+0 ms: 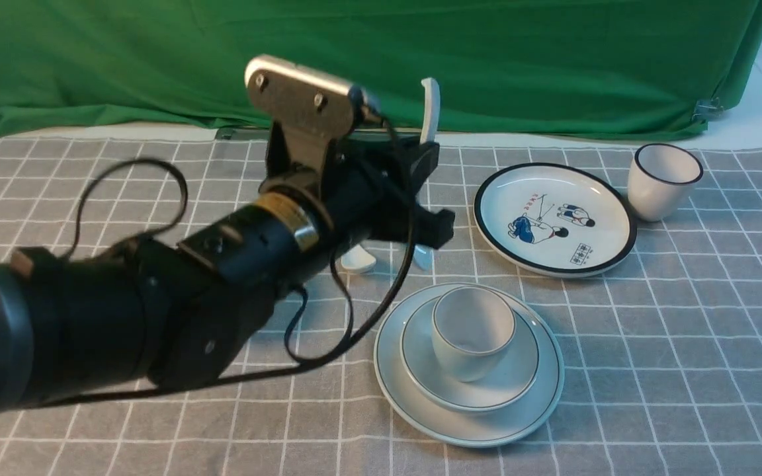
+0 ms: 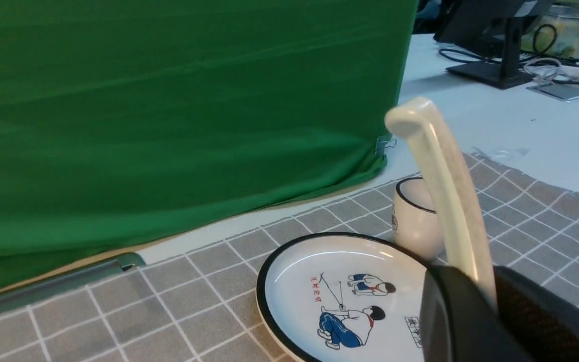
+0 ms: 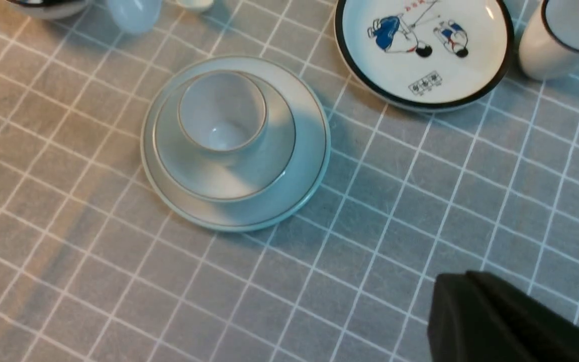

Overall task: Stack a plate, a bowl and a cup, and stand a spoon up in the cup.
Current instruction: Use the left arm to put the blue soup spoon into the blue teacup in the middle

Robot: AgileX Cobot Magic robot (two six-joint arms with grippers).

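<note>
Our left hand (image 1: 424, 198) grips the spoon (image 1: 429, 109), handle up; our right hand (image 3: 470, 306) is shut and empty. The cup (image 1: 472, 330) sits in the bowl (image 1: 487, 390) on the plate (image 1: 550, 377).

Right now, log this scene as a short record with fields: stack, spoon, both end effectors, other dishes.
stack: cup in bowl on plate; the cup is empty
spoon: held handle-up, beyond the stack, not in the cup
left end effector: shut on the spoon
right end effector: only partly in view, shut
other dishes: cartoon plate and black-rimmed cup, far right
</note>
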